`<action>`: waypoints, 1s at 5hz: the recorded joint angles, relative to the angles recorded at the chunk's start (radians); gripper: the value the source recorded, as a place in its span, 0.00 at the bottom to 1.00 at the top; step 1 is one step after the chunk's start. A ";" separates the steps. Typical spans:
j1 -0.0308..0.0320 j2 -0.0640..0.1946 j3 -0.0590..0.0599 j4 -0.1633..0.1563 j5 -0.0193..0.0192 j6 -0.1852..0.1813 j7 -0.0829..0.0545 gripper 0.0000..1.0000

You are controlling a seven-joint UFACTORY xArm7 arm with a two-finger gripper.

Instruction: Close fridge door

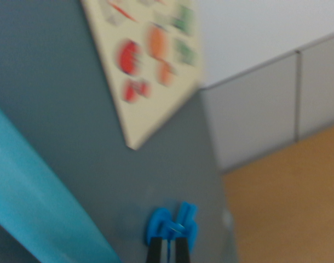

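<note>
Gripper (171,236) at bottom centre, black fingertips (156,229) pinched nearly together, holding nothing, in front of the grey fridge door (63,98), likely to push it. Frame blurred.

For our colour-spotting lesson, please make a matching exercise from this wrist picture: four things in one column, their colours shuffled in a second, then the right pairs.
Things:
1. Door panel
2. Sheet with pictures
3. Floor
4. Gripper fingertips

Colours:
A. Black
B. Orange-brown
C. Dark grey-blue
D. Cream, with red, orange and green shapes

Pairs: 1-C, 2-D, 3-B, 4-A
</note>
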 joint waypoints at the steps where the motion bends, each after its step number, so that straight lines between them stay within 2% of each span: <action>1: 0.0000 0.000 0.000 0.000 0.0000 0.000 0.000 1.00; 2: 0.0000 0.031 0.044 0.023 0.0000 0.000 0.000 1.00; 3: 0.0000 0.031 0.044 0.023 0.0000 0.000 0.000 1.00; 4: 0.0000 0.069 0.084 0.056 0.0000 0.000 0.000 1.00; 5: 0.0000 0.069 0.084 0.056 0.0000 0.000 0.000 1.00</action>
